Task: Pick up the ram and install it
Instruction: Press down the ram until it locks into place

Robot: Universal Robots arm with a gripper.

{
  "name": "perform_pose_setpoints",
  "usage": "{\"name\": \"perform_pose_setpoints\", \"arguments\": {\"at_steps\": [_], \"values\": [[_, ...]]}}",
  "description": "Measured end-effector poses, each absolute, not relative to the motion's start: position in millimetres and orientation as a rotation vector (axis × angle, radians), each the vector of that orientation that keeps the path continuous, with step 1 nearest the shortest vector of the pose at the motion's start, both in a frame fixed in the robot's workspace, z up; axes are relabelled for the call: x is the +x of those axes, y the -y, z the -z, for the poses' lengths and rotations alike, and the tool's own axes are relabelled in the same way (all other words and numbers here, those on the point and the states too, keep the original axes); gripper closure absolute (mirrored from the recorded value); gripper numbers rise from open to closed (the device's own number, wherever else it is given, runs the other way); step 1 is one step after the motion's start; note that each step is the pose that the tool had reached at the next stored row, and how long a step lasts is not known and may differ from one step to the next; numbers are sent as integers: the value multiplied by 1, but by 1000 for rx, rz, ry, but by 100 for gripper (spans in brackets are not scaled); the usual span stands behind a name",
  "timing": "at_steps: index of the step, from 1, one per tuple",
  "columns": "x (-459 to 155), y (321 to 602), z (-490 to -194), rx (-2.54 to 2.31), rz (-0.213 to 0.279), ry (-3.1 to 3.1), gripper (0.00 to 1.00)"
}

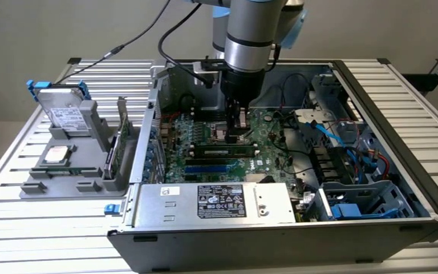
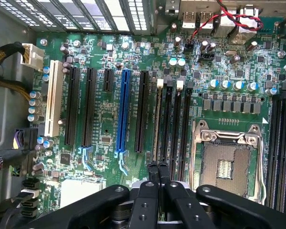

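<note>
One gripper low inside open computer case, jaws clenched tight, tips at ram slots on motherboard; case on slatted metal table, grey wall behind.

This looks like a robot lab or a workshop. A big grey robot arm reaches into an open computer case, which sits on a table of metal slats. A grey holder beside the case keeps loose computer parts.
</note>
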State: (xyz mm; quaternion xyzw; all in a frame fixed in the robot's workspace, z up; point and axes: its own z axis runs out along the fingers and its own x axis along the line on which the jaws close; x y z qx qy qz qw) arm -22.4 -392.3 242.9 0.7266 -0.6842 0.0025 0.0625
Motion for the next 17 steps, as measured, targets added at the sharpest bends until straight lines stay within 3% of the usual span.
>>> {"name": "perform_pose_setpoints", "arguments": {"at_steps": [17], "values": [[-2,396,-242,2196,-8,2068,90]]}}
